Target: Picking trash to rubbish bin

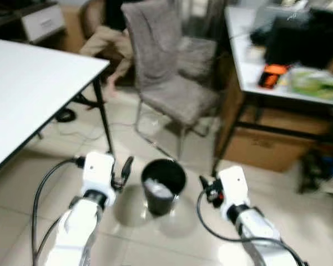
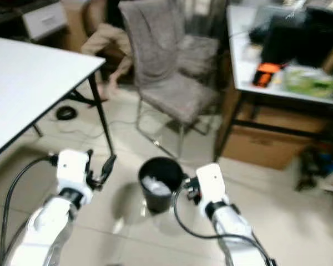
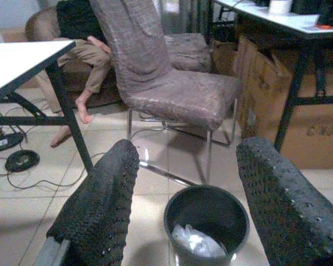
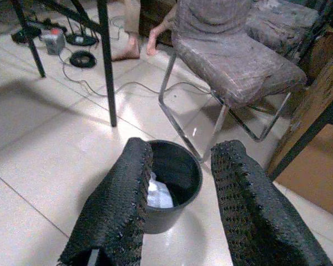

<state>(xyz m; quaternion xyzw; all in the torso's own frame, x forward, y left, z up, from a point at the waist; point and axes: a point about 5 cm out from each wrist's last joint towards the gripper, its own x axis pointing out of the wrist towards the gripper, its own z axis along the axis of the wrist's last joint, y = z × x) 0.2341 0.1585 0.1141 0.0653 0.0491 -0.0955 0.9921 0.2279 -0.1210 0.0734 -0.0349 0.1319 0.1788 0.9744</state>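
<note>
Both pairs of black fingers are spread apart and hold nothing: the left gripper [image 3: 183, 205] and the right gripper [image 4: 180, 208] are raised on either side of the black rubbish bin [image 1: 163, 185], which stands on the pale tiled floor [image 1: 172, 238] between the two arms. Crumpled white trash [image 4: 158, 195] lies inside the bin. Beyond it stands a grey fabric chair [image 1: 169, 72] on a metal frame, with a white table [image 1: 28, 83] to the left, a desk [image 1: 250, 61] over a cardboard box [image 1: 266, 149] to the right, and a seated person's bare feet [image 3: 83, 72] behind the chair.
</note>
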